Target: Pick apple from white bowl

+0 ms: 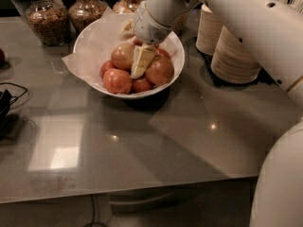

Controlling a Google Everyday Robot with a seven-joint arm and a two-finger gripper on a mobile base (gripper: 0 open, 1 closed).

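Located the gripper (138, 72) low inside the white bowl (176, 77), at the far middle of the table (142, 145), set tip-down among the fruit. Noted its state: spread wide. Unable to tell whether the fingers are moving; recorded as undetermined. Located the apple (123, 56), the large reddish-pink one, on top of the pile in its far left part, immediately left of the gripper and seemingly touching it. Noted another apple (160, 70) just as close on the right side, with the gripper standing in the gap between the two. Judged the coming move to turn on exactly that: a take toward the left for the large fruit, not toward the right. No long axis worth aligning to, given a round body. Only one arm (246, 22) on this rig, reaching in from the far right, so no choice of limb. Counted: one white bowl, with one crinkled paper liner (78, 60) overhanging its left rim; at least six apples in view, several partly hidden, exact total not confirmed; three glass jars (45, 20) along the far edge; two stacks of disposable bowls (234, 56) right of the white bowl. Flagged as risk: neighbouring fruit packed tight against the target, likely to shift or roll on lifting.
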